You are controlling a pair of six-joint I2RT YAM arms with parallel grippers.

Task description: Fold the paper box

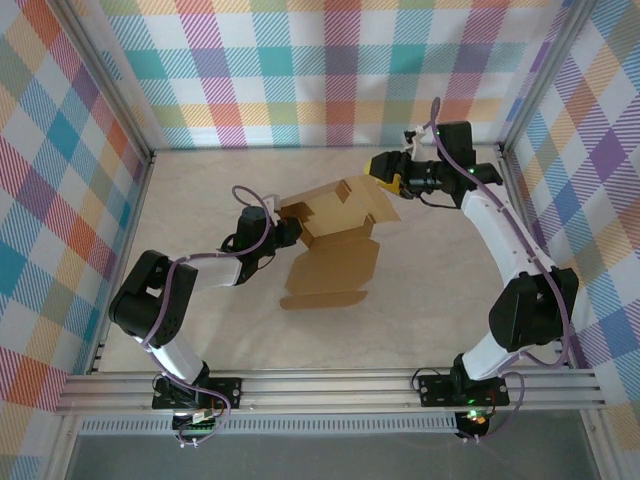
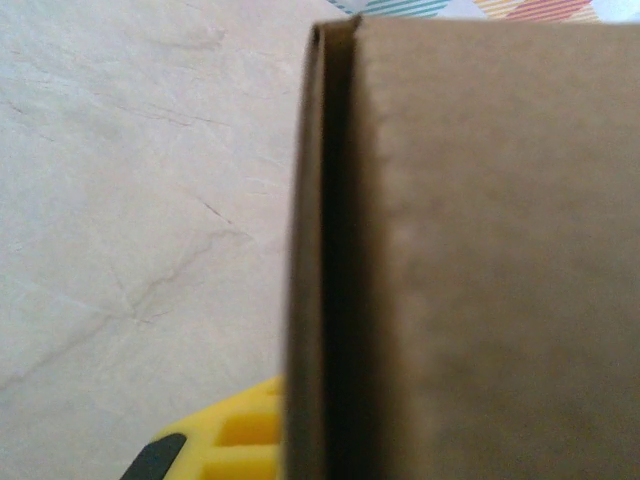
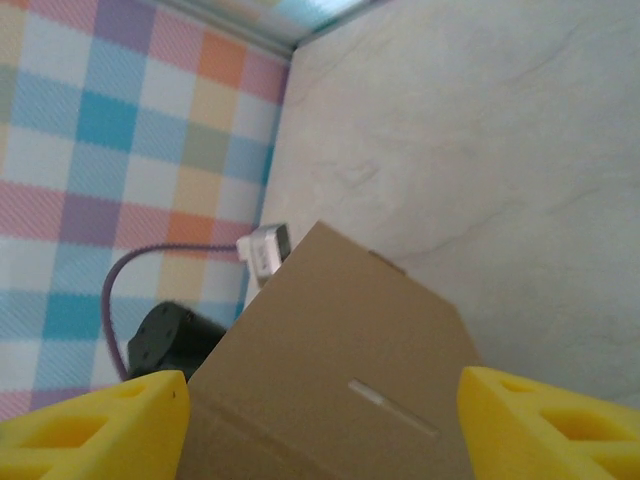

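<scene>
The paper box (image 1: 338, 222) is a brown cardboard sheet, partly folded up, in the middle of the table, with one long flap (image 1: 335, 272) lying flat toward the near side. My left gripper (image 1: 291, 232) is shut on the box's left wall. In the left wrist view that folded wall (image 2: 330, 260) stands close to the camera and one yellow finger (image 2: 232, 443) shows beside it. My right gripper (image 1: 386, 177) hangs open at the box's far right flap. Its yellow fingertips (image 3: 105, 425) stand wide on either side of a slotted panel (image 3: 345, 340).
Checked walls close in the pale table (image 1: 200, 200) on three sides. An aluminium rail (image 1: 330, 385) runs along the near edge. The left arm's wrist and white camera (image 3: 263, 246) sit just beyond the panel in the right wrist view.
</scene>
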